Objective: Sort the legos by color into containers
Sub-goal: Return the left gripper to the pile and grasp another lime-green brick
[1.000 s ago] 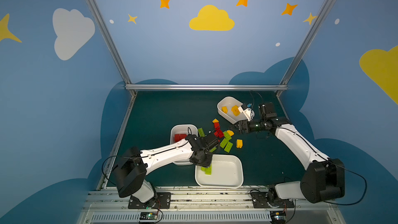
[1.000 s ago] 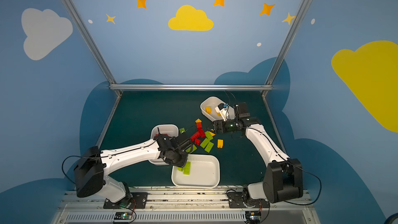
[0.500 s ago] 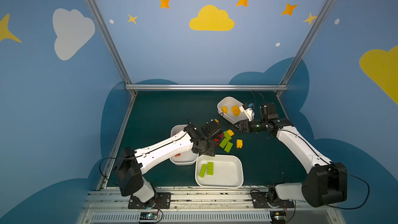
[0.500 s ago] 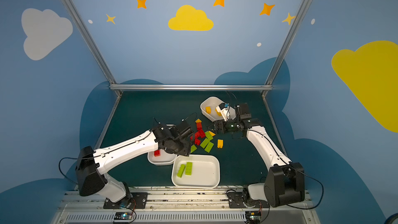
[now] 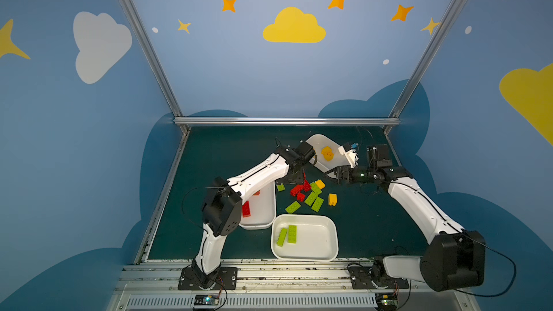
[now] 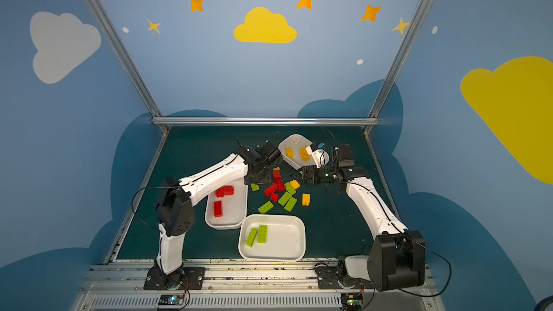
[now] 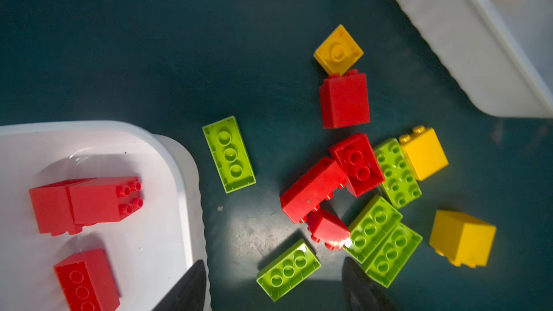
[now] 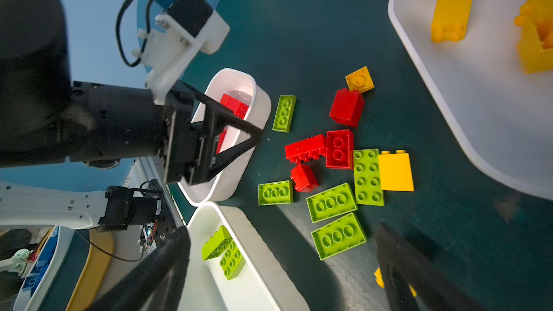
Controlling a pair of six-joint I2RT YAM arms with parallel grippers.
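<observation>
Loose red, lime green and yellow legos [image 5: 308, 192] lie heaped on the dark green mat between the three white containers. The left container [image 6: 236, 216] holds red bricks [image 7: 89, 201]. Two green bricks [image 5: 287, 234] lie in the near container [image 5: 303, 216], and the far one [image 5: 321, 140] holds yellow bricks. My left gripper [image 7: 273, 282] hangs open and empty over the heap's left side, a flat green brick [image 7: 288, 269] below its gap. My right gripper [image 8: 281, 264] stands wide open and empty at the heap's right side, above the mat.
A lone yellow brick [image 5: 332, 199] sits at the right of the heap. Metal frame rails [image 5: 287, 121] and blue walls bound the mat. The two grippers [image 6: 263, 178] [image 6: 302, 179] face each other closely across the heap.
My left gripper let a green brick fall into the near container, opened, and swung back up to the heap. The right arm has barely moved.
</observation>
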